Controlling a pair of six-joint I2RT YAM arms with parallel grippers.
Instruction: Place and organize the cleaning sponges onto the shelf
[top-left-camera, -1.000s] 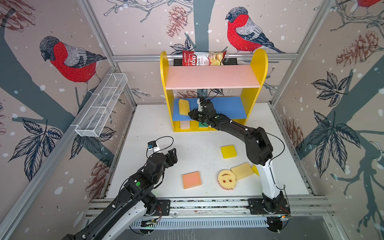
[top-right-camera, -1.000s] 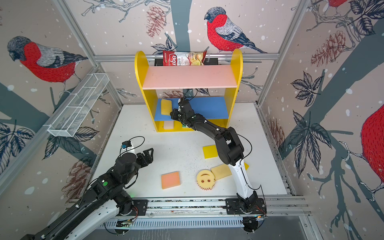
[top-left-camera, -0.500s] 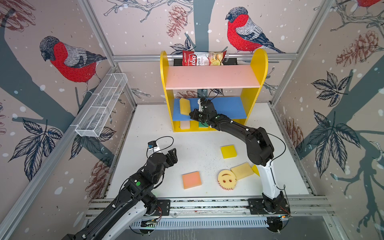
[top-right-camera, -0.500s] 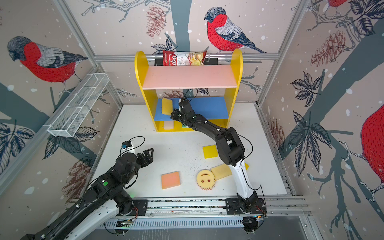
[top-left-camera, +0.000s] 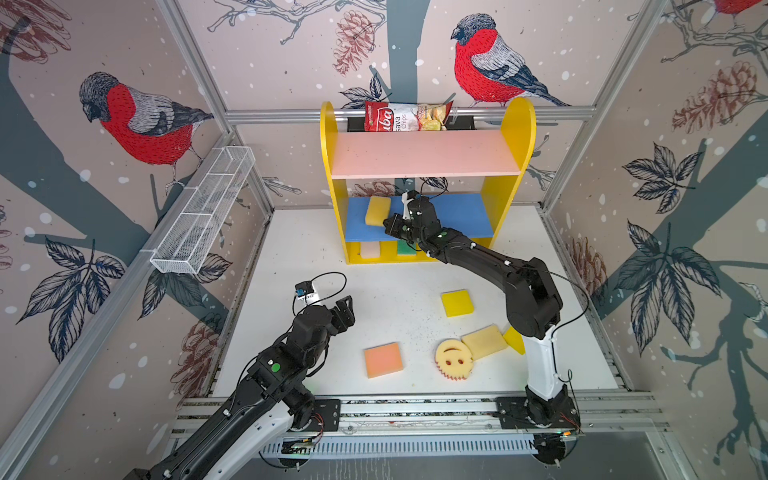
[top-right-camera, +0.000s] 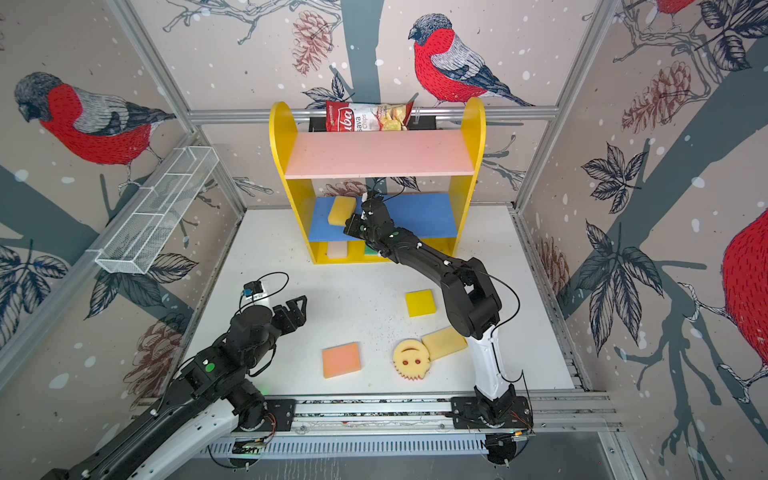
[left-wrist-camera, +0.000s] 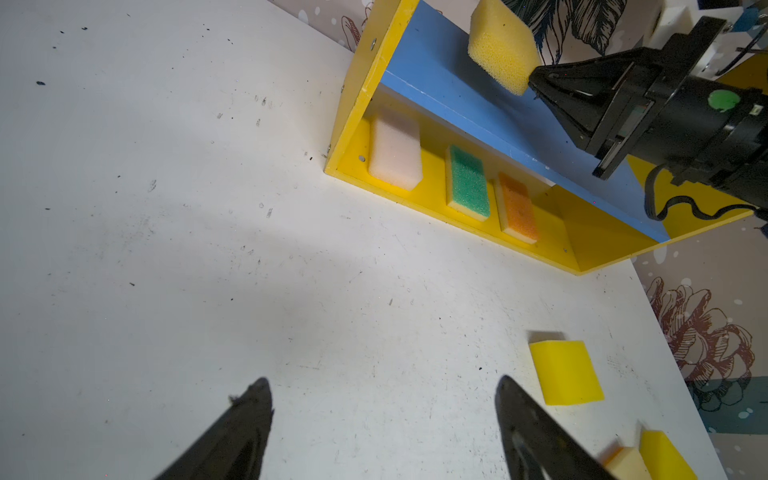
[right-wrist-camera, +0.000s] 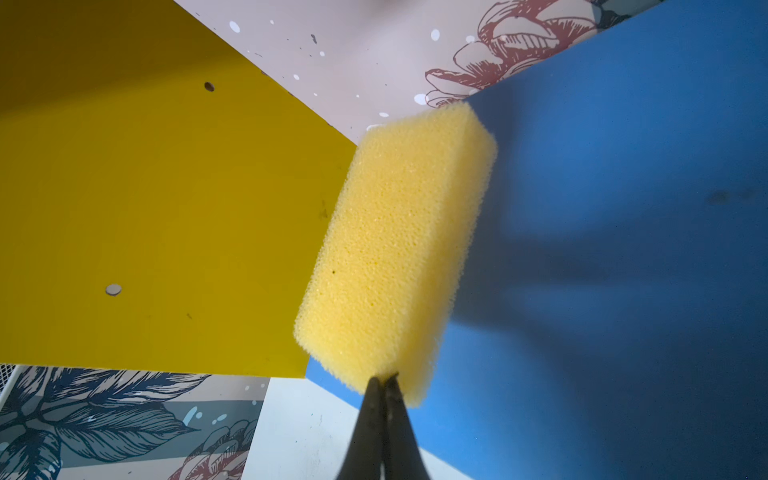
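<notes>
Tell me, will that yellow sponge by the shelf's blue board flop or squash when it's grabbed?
It probably squashes: the right gripper is shut nearly flat on an edge of the yellow sponge. Yet the sponge juts out straight, so it is likely springy rather than floppy, and light. Its coarse open pores suggest it won't slip.

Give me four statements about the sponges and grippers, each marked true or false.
1. The right gripper pinches a coarse yellow sponge over the blue board. True.
2. The left gripper holds a sponge. False: it is open and holds nothing.
3. A pink sponge, a green sponge and an orange sponge sit on the shelf's yellow base. True.
4. The smiley sponge lies on the pink board. False: the smiley sponge lies on the table.
</notes>
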